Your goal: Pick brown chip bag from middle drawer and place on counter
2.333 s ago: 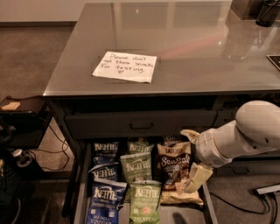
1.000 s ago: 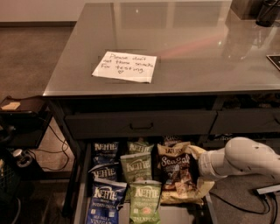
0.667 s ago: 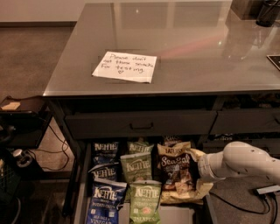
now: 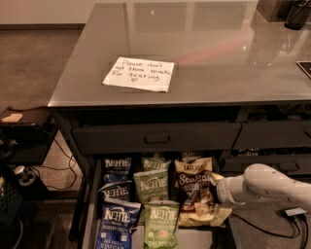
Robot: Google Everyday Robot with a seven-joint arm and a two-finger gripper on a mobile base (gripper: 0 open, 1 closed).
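Note:
The brown chip bag [image 4: 193,186] with white "Sea Salt" script lies at the right of the open middle drawer [image 4: 92,193]. My gripper [image 4: 217,188], at the end of the white arm [image 4: 269,187], reaches in from the right and sits at the brown bag's right edge. Where it meets the bag is hidden by the arm's end. The grey counter [image 4: 218,53] above bears a white handwritten note [image 4: 138,74].
Green Kettle bags [image 4: 152,186] fill the drawer's middle and blue Kettle bags [image 4: 116,171] its left. A closed drawer [image 4: 155,138] sits above and narrower drawers [image 4: 272,134] to the right. A black side shelf [image 4: 24,127] stands left. A dark object [image 4: 296,14] stands on the counter's far right.
The arm has come down from above the drawer's right side to drawer level. The gripper now sits low against the brown bag's right edge. The bags have not visibly moved.

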